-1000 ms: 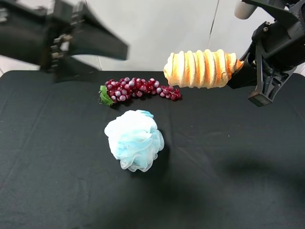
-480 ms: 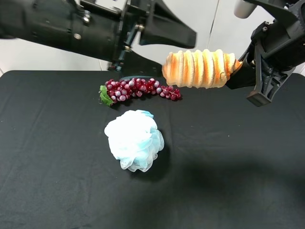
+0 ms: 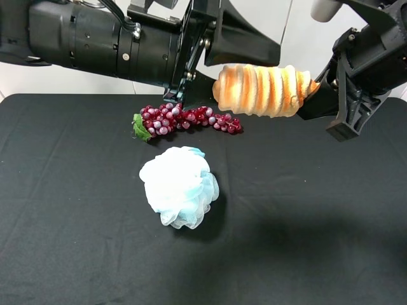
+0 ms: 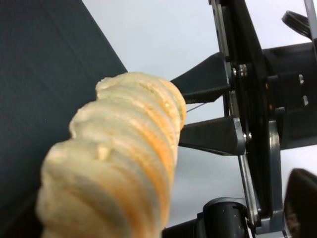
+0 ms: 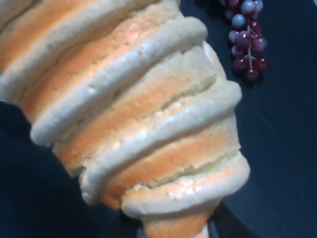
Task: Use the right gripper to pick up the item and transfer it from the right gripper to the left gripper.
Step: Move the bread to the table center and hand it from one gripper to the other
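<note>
Below, grapes (image 3: 184,119) lie near the counter's (image 3: 331,241) far edge and a pouf (image 3: 180,186) sits mid-counter, both clear of the raised loaf (image 3: 261,91). The left wrist view alone shows both jaws of the right gripper (image 4: 199,110) clamped on its end. Left gripper (image 3: 217,65): spread, flanking the free end. Long axis parallels the far edge, free end toward the left edge.

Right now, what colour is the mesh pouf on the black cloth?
The mesh pouf is white with pale blue patches, clearest in the exterior high view.
</note>
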Controlling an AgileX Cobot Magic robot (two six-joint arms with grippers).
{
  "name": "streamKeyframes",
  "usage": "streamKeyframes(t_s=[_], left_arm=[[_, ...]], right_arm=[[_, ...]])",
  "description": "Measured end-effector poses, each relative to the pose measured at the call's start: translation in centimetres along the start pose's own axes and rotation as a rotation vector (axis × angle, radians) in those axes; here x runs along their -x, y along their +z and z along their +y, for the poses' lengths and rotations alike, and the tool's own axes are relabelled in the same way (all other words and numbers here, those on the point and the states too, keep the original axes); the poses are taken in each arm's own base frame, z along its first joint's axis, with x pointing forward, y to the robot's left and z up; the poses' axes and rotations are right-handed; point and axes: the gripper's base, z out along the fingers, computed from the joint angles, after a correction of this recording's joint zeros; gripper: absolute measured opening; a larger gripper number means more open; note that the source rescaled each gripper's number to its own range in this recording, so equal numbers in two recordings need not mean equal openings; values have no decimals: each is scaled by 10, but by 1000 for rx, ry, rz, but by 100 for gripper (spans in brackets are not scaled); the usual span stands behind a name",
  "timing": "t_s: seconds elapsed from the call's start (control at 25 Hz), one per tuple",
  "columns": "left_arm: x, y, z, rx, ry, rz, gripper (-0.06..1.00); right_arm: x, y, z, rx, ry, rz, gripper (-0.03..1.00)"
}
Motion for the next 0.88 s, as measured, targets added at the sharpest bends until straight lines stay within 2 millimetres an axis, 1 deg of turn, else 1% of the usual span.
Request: streamKeyframes(t_s=[0.04,0.08,0.16,0.36,0.48,0.52,0.64,0.8,0.84,0.88], left_arm=[[0,0,0,0,0,0,79],[0,0,0,1,0,-1,70],[0,0,0,2,0,0,61],[0,0,1,6,-1,-1,31],[0,0,1,6,-1,-1,17],[0,0,1,6,-1,-1,14],[0,0,1,6,-1,-1,10],[0,0,1,6,-1,-1,9],[0,0,1,6,-1,-1,9],[0,0,1,6,-1,-1,9]], right_arm=[[0,0,0,0,0,0,0],[0,0,0,0,0,0,0],[0,0,0,0,0,0,0],[0,0,0,0,0,0,0],[0,0,0,0,0,0,0],[0,0,0,0,0,0,0],[0,0,0,0,0,0,0],[0,0,0,-2,0,-2,0],[0,0,0,-3,0,-4,1],[1,0,0,-5,0,-7,9]])
